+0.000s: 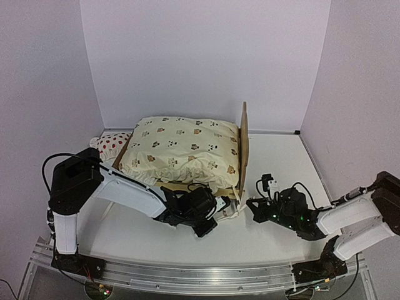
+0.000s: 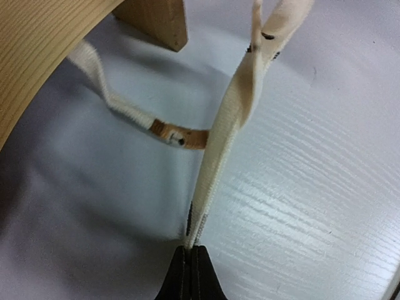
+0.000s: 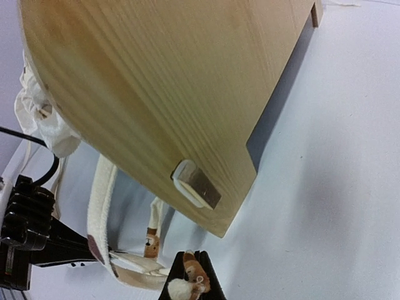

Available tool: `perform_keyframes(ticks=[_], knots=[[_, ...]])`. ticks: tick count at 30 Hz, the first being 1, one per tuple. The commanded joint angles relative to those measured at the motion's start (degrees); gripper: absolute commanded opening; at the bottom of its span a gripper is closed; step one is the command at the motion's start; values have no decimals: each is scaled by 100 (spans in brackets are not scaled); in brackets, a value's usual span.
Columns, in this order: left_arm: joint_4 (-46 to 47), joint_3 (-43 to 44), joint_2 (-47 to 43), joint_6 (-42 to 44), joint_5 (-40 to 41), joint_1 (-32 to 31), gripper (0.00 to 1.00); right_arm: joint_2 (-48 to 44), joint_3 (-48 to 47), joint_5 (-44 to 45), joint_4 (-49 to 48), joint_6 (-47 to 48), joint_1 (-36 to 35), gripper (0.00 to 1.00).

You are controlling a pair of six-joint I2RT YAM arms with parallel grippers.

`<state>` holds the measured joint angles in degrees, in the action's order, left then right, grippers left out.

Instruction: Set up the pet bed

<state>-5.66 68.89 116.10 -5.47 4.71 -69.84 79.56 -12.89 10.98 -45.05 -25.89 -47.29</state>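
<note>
Left gripper (image 2: pixel 192 253), right gripper (image 3: pixel 190 261): jaws closed, each pinching cream fabric tie (image 2: pixel 220 150). Cream animal-print cover (image 1: pixel 181 150) on light plywood pet bed (image 1: pixel 244 137); ties seemingly unfastened.

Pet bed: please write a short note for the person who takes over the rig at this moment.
Left claw: shut on a cover tie, which is pulled straight.
Right claw: shut on a second tie end, below the headboard corner.
Pet bed: headboard on the right side; the cover already lies on it.
Strawberry pillow: outside the bed, at its left end.
Left to do, probably: fasten the ties.
</note>
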Motion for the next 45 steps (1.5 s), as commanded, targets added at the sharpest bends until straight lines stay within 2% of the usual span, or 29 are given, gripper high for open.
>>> perform_keyframes(ticks=[1,8,12,20,25,31,37,38,39,41,43,45], knots=[[34,-501,-598,-286,681,24,0,-722,-258,672,1052,-56,12,0],[-586,-1020,-1598,-1124,1775,184,0,-1828,-462,1161,2314,-94,12,0],[-873,-1220,-1951,-1478,2278,384,0,-2494,-594,1852,3338,-159,9,0],[-829,-1597,-2253,-1734,1831,1267,0,-4350,-383,3336,4774,-124,20,0],[-1038,-1631,-2312,-2044,1891,1577,0,-4762,-471,3322,5256,-48,19,0],[-1422,-1699,-2421,-2424,1957,1643,0,-4813,-393,3306,5340,-88,23,0],[-1630,-1824,-2610,-2594,1865,1641,0,-4611,-400,2674,5342,-136,23,0],[-1687,-1826,-2686,-2613,1867,1643,1,-4565,-419,2592,5355,-135,22,3],[-1730,-1820,-2749,-2619,1866,1641,7,-4553,-462,2508,5412,-124,23,10],[-1849,-1794,-2931,-2612,1859,1639,28,-4557,-579,2360,5550,-138,23,36],[-1910,-1811,-3193,-2613,1857,1632,57,-4594,-731,2247,5754,-163,25,62],[-1925,-1883,-3504,-2633,1880,1632,71,-4615,-937,2131,5969,-137,20,77]])
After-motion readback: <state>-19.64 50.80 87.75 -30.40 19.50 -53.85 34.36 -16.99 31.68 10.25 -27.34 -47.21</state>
